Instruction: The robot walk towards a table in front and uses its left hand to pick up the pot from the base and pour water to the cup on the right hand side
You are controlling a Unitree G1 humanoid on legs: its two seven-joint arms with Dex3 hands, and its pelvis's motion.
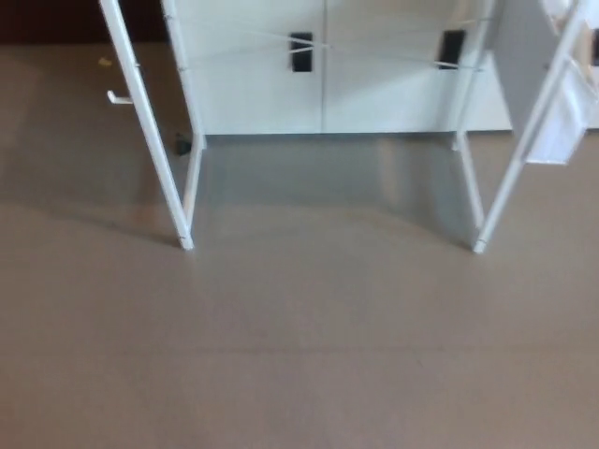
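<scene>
Neither the pot, its base nor the cup shows in the head view. Only the white legs of a table appear: the left front leg [150, 131] and the right front leg [519, 159] stand on the grey-brown floor [309, 346]. The tabletop is cut off above the picture. Neither of my hands is in view.
Behind the table legs stand white cabinets [318, 75] with two black handles [301, 49]. A white cloth or sheet [562, 131] hangs at the right leg. Thin crossed wires run between the legs. A small white hook sticks out from the left leg.
</scene>
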